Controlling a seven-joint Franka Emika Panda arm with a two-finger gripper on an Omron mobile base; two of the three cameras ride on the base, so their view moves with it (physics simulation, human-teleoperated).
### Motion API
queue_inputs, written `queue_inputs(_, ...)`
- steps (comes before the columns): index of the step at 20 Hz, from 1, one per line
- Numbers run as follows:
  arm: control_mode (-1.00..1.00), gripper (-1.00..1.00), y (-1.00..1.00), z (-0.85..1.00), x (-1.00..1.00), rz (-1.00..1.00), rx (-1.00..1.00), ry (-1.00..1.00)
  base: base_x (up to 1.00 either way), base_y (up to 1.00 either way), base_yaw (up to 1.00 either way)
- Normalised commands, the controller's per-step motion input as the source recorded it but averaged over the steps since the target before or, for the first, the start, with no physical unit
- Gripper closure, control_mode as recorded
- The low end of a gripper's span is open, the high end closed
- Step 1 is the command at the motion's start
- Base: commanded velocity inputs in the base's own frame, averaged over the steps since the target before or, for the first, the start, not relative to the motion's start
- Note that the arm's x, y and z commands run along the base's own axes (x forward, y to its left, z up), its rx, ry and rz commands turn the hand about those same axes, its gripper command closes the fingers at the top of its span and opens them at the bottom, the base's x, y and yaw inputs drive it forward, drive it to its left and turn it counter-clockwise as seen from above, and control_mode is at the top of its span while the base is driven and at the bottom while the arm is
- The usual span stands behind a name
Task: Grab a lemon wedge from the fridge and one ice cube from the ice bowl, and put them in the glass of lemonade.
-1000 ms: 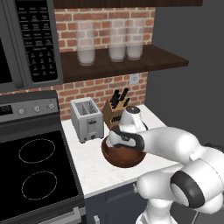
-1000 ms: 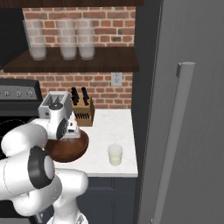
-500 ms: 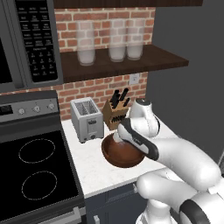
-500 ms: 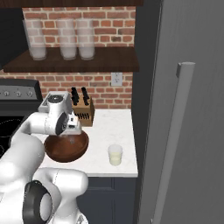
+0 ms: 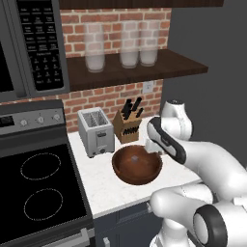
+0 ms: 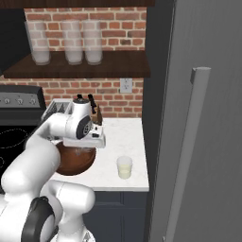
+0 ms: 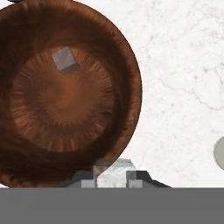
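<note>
In the hand view the two-finger gripper pinches a pale translucent ice cube beside the rim of the wide dark brown wooden bowl; another grey cube lies inside. The right base view adds the short clear glass of lemonade nearby.

ice bowl: grained brown wood | counter: veined white marble | toaster: brushed metal

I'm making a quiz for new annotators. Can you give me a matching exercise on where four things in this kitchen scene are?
Things:
1. ice cube
2. glass of lemonade
3. glass jars
4. knife block

Places:
A. on the wooden shelf
B. inside the ice bowl
C. on the counter near the fridge
D. against the brick wall, beside the toaster

Pairs: 1-B, 2-C, 3-A, 4-D
</note>
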Motion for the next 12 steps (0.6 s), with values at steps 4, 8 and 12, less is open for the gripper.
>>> queue_inputs(4,-1.00,1.00,-0.75,0.13,0.00,-0.13,-0.01,0.01,0.00,0.00,0.00)
queue_inputs(8,-1.00,1.00,-0.64,0.00,0.00,-0.12,0.00,0.00,0.00,0.00,0.00)
queue_inputs(12,-1.00,1.00,-0.58,0.00,0.00,-0.10,0.00,0.00,0.00,0.00,0.00)
